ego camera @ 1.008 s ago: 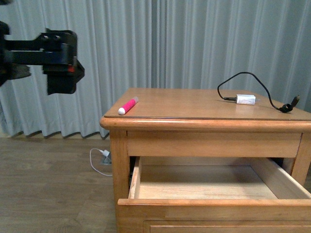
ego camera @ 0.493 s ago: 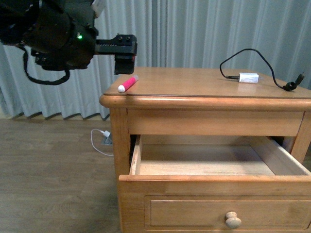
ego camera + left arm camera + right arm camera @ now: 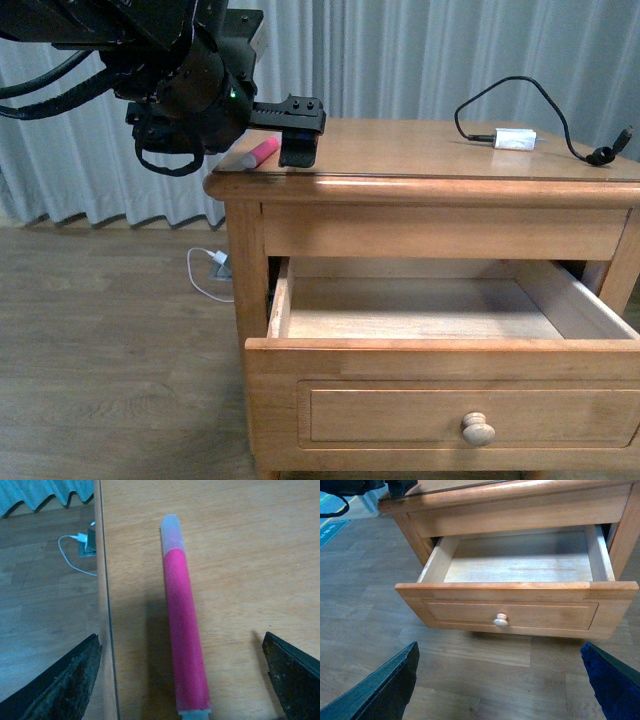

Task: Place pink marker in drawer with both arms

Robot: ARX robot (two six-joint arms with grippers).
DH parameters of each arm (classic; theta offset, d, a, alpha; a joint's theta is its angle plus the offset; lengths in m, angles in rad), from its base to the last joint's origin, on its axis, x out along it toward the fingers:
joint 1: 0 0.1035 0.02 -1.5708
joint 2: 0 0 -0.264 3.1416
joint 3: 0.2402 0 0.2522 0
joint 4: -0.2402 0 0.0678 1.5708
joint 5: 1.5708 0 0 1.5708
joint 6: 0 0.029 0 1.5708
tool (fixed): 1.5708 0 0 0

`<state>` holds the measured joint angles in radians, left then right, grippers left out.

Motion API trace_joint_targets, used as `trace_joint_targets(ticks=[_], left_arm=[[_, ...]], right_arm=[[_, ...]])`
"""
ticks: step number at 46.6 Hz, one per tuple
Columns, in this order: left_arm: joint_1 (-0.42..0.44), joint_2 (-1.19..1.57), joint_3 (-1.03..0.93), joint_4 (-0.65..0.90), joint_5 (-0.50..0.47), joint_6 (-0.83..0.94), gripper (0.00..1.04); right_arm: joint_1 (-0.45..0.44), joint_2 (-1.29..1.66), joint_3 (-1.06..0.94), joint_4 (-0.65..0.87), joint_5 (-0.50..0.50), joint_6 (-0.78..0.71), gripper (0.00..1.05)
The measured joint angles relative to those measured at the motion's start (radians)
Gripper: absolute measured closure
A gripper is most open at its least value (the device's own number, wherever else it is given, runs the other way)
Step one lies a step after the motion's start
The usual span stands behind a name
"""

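The fingers (image 3: 60, 685) of the left gripper (image 3: 180, 636) stand wide apart with nothing between them gripped. They straddle the pink marker (image 3: 180, 600), one on each side, and neither touches it. The marker lies flat on the nightstand top (image 3: 420, 150) at its front-left corner, close beside the left edge. One finger hangs past that edge over the wooden floor (image 3: 100, 350); the other is over the top. Below, the drawer (image 3: 440, 410) is pulled well out, showing its pale interior, with its round knob (image 3: 478, 430) on the panel front. The right gripper (image 3: 499, 646) is also spread wide and holds nothing, out in front of the drawer above the floor. A white adapter (image 3: 515, 139) with a black cable (image 3: 560, 110) lies near the top's right rear corner, well apart from the marker.
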<state>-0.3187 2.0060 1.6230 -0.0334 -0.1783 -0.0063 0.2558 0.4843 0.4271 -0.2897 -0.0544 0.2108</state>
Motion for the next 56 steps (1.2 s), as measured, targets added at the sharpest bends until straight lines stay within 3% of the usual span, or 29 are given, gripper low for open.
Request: trace_joint_targets(ticks=[16,20,27,40,49,56], left_arm=[[-0.002,0.012,0.004,-0.005,0.002,-0.014,0.06],[-0.002,0.014,0.009,-0.008,0.002,-0.013,0.17],[-0.002,0.020,0.019,-0.019,-0.002,-0.008,0.45],[0.015,0.005,-0.004,0.008,0.029,-0.001,0.88],[0.018,-0.071,-0.097,0.092,0.090,0.060,0.90],[0.012,-0.236,-0.219,0.172,0.263,0.129,0.90]], right_arm=[[0.000,0.000,0.000,0.000,0.000,0.000,0.08],[0.000,0.000,0.000,0.000,0.000,0.000,0.08],[0.000,0.000,0.000,0.000,0.000,0.000,0.08],[0.000,0.000,0.000,0.000,0.000,0.000,0.08],[0.000,0.000,0.000,0.000,0.000,0.000,0.08],[0.000,0.000,0.000,0.000,0.000,0.000,0.08]])
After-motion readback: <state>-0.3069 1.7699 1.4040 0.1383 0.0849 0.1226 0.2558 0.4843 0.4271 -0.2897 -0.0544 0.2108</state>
